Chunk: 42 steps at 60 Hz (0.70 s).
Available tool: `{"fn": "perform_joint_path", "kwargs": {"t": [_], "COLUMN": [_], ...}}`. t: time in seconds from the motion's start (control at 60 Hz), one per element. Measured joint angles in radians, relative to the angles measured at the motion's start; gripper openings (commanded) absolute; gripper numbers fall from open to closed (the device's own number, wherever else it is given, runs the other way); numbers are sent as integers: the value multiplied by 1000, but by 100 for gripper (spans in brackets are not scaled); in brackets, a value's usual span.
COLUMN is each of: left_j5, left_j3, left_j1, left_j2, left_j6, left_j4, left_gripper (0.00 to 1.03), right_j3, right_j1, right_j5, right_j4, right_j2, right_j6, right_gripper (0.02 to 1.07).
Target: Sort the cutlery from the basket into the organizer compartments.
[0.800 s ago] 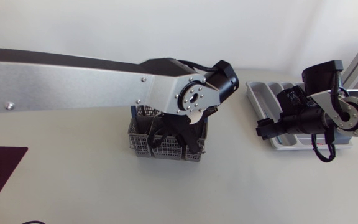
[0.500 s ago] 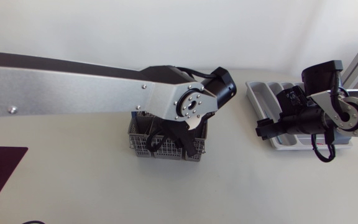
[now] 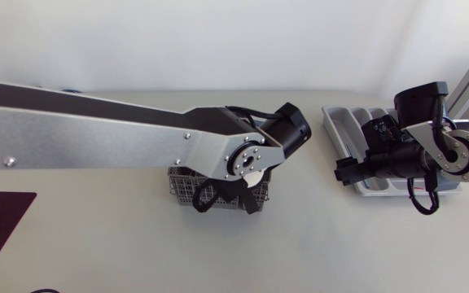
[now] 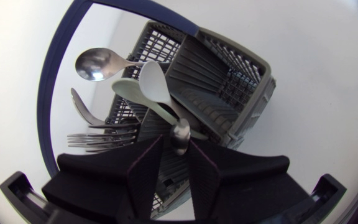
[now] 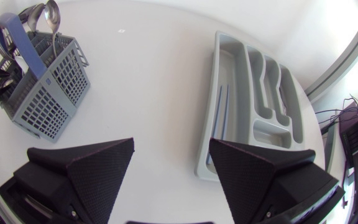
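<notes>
- The left gripper (image 4: 176,144) is down in the grey cutlery basket (image 4: 232,74) at the middle of the table. A metal handle (image 4: 180,134) stands at its tip, but I cannot tell whether it is gripped.
- A metal spoon (image 4: 95,64), a pale plastic spoon (image 4: 151,84) and a fork (image 4: 98,140) stand in the basket, beside its blue carrying handle (image 4: 51,87).
- The right gripper (image 5: 171,146) hangs wide open and empty, just left of the grey organizer (image 5: 229,93) at the far right, well apart from the basket.
</notes>
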<state>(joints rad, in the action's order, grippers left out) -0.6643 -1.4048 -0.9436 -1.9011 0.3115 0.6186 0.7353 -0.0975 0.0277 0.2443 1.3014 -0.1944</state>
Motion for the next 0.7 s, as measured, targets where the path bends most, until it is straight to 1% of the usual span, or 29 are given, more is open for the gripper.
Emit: {"fn": "perform_joint_path", "kwargs": {"t": [0.217,0.383,0.567,0.583,0.6,0.7], "left_j5": [-42,-76,-82,-82,-82,-75], "left_j3": [23,50,66,68,69,88], "left_j1": [-2,-2,-2,-2,-2,-2], "left_j2": [1,1,5,5,6,16], "left_j6": [14,29,30,30,31,56], "left_j4": [-21,-62,-90,-93,-95,-125], "left_gripper": [17,16,15,11,3,3], "right_j3": [-3,-3,-3,-3,-3,-3], "right_j1": [0,0,0,0,0,0], "right_j5": [1,1,3,3,3,3], "right_j4": [-9,-10,-10,-10,-10,-10], "right_j2": [0,0,0,0,0,0], "right_j6": [0,0,0,0,0,0], "right_gripper": [89,89,89,89,89,89]}}
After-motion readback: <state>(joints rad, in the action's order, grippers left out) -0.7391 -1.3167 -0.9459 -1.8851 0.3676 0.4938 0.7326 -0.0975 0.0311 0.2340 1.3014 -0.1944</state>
